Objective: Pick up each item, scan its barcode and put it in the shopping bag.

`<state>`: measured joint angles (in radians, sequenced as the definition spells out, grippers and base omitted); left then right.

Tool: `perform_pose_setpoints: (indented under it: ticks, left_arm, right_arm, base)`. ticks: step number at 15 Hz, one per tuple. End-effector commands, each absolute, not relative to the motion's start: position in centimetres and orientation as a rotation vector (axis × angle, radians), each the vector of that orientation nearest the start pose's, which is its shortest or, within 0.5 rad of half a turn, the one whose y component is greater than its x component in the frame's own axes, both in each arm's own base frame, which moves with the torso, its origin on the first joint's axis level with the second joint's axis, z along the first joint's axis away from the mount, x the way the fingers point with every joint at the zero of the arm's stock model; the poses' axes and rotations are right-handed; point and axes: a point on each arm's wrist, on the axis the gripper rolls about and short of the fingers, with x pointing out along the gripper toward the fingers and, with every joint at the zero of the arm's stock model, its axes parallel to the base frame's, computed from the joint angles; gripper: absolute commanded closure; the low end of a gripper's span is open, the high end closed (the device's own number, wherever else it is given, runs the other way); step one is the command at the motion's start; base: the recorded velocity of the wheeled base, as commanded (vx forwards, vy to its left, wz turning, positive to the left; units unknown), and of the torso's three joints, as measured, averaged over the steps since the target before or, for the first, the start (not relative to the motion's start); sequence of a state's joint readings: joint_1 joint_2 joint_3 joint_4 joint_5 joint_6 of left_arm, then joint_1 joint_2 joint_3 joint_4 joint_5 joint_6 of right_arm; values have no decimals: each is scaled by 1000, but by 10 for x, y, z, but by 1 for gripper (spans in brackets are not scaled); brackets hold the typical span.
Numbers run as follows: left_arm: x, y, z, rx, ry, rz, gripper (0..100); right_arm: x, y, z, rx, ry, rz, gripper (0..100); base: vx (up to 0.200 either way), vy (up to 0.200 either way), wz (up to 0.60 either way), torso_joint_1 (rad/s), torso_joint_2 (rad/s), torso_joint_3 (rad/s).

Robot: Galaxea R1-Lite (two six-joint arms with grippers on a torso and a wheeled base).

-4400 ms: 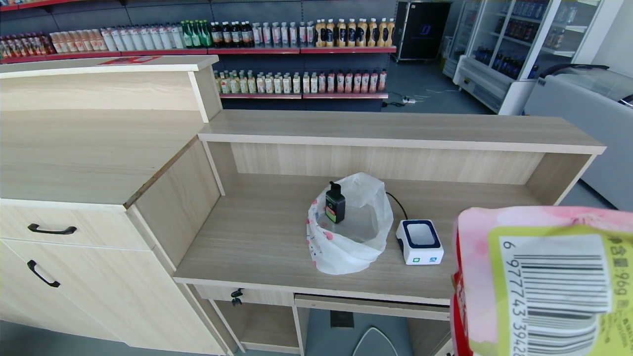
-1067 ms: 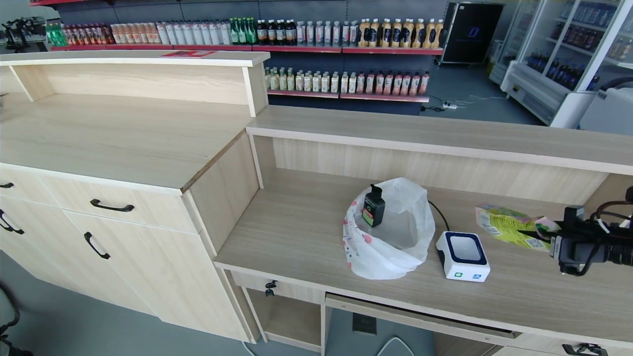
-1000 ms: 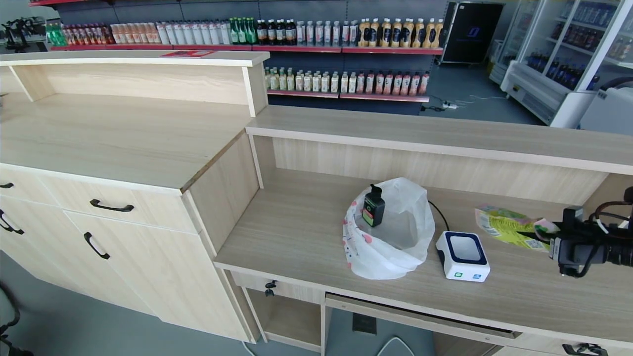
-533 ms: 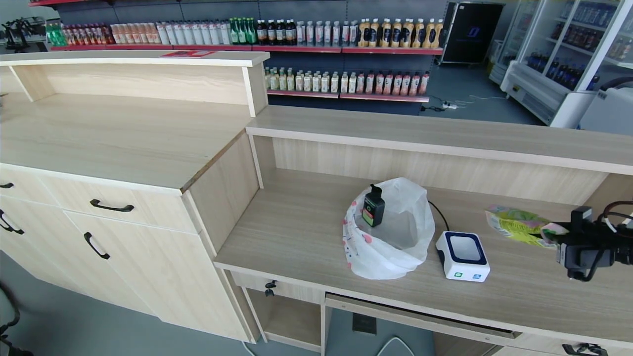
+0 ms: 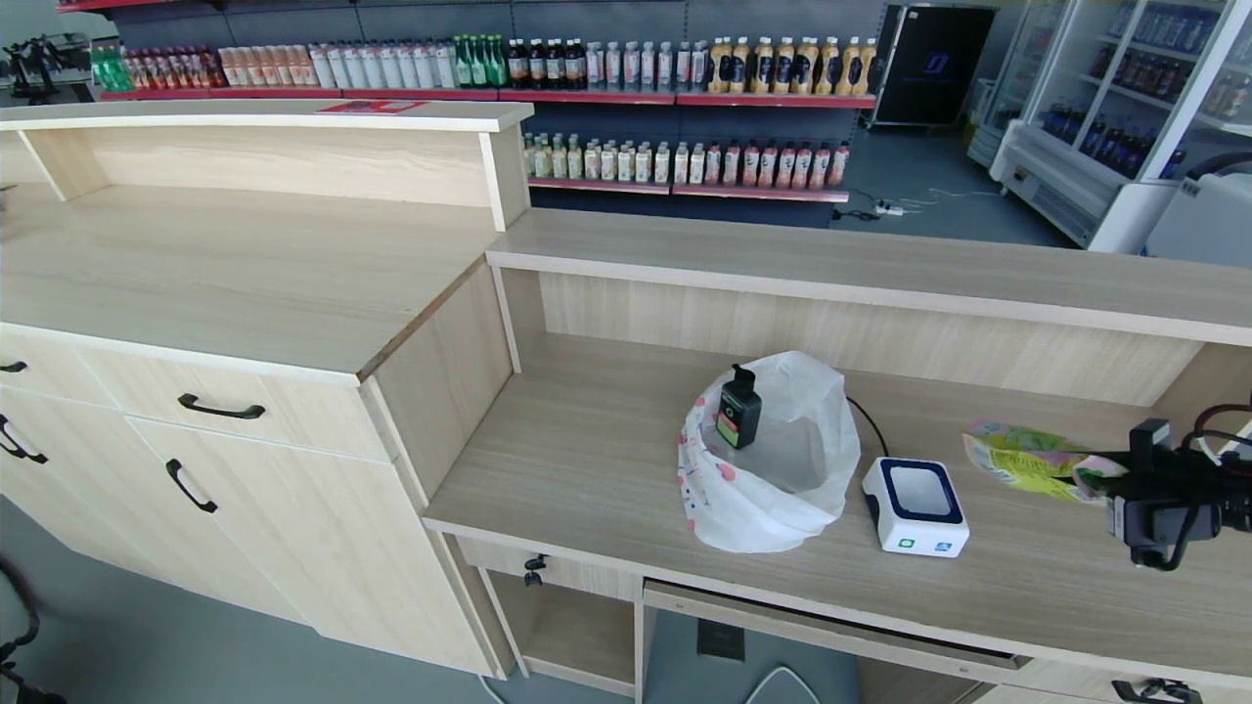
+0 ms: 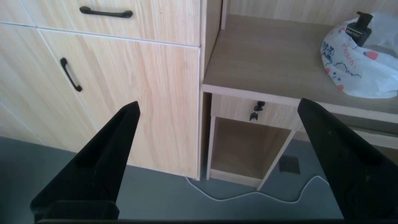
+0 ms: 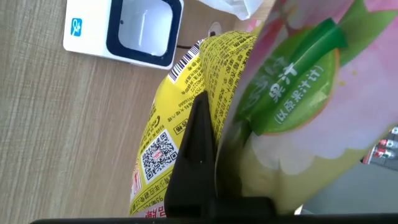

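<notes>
A white plastic shopping bag (image 5: 753,508) is seen standing open on the lower wooden counter (image 5: 587,460), with red marks printed on its outer wall. One dark bottle (image 5: 739,411) with a black cap and a green and red label is contained in it, upright, at the far left side of the mouth. Just beside the bag, on its right, a white barcode scanner (image 5: 916,506) with a dark-framed window is placed facing up; a black cable is led from behind it past the bag.

A yellow-green and pink snack packet (image 5: 1027,460) is clamped at one end by the right gripper (image 5: 1100,476), right of the scanner and apart from it. In the right wrist view one dark finger (image 7: 199,149) is pressed against the packet's printed face, near a square code. Whether the packet touches the counter cannot be told.

The left gripper (image 6: 219,104) is held low before the cupboard doors (image 6: 143,87), its fingers spread wide with nothing between them.
</notes>
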<state>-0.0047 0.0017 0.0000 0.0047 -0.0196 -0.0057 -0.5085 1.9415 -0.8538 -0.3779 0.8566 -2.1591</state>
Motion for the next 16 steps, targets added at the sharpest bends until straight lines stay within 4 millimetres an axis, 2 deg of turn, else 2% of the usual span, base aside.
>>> perform_pose_setpoints:
  ticks: [1, 7, 16]
  left_arm:
    - [-23, 0, 75, -6, 6, -25, 0]
    - [-23, 0, 75, -6, 6, -25, 0]
    - [-23, 0, 75, -6, 6, -25, 0]
  right_arm:
    - [300, -140, 96, -1625, -53, 741, 100]
    - [311, -124, 84, -1632, -96, 807, 100]
    - [321, -129, 86, -1776, -160, 794, 100]
  base:
    - [0, 0, 0, 0, 0, 0]
    - [0, 0, 0, 0, 0, 0]
    - [0, 0, 0, 0, 0, 0]
